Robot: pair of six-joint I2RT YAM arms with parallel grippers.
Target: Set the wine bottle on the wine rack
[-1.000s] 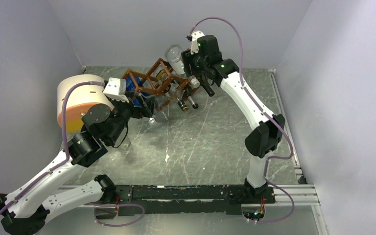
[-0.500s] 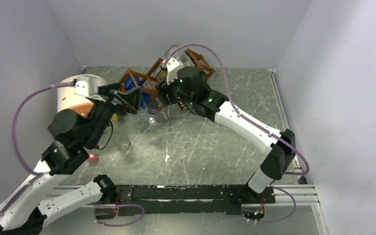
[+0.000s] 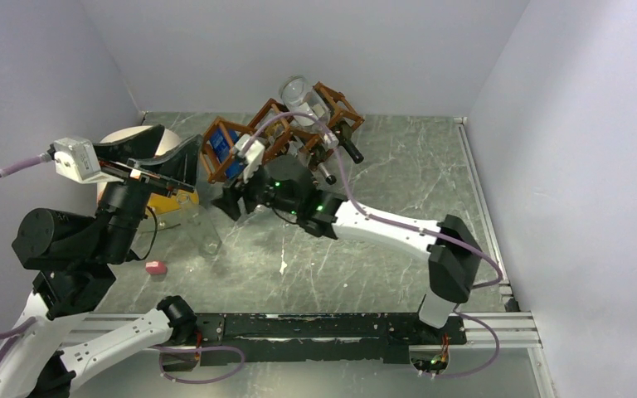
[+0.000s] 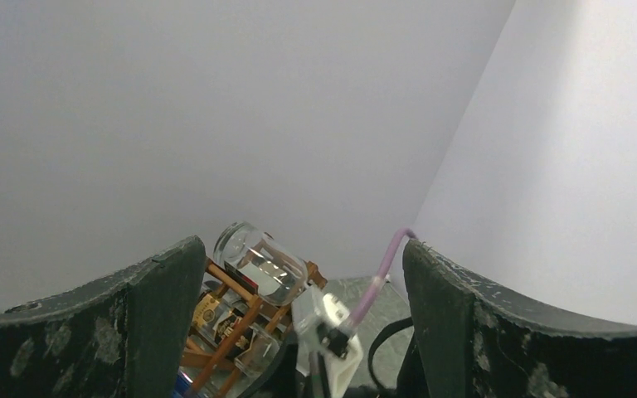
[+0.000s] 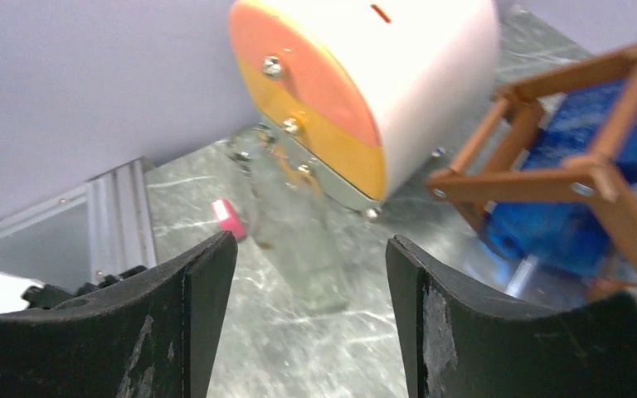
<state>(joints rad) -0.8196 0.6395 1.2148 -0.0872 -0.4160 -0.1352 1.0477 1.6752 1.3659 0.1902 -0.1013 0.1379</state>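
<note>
The reddish-brown wine rack [image 3: 275,133] stands at the back of the table and shows in the left wrist view [image 4: 234,322]. It holds dark-labelled bottles, and a clear bottle [image 3: 300,93] lies on top. Another clear wine bottle [image 3: 206,232] stands on the table in front of the cylinder; it shows in the right wrist view [image 5: 294,222]. My right gripper [image 3: 237,201] is open and empty, well above the table, just right of that bottle, which stands ahead of its jaws [image 5: 311,242]. My left gripper [image 3: 161,152] is open and empty, raised above the cylinder [image 4: 300,249].
A cream-and-orange cylinder [image 3: 170,199] lies left of the rack, also in the right wrist view [image 5: 357,75]. A blue thing [image 3: 230,159] sits in the rack's left cell. A small pink piece [image 3: 156,267] lies on the table at the near left. Walls close the back and sides.
My left arm has lifted up and back from the rack. My right arm has swung left from the rack's top to the clear bottle on the table.
</note>
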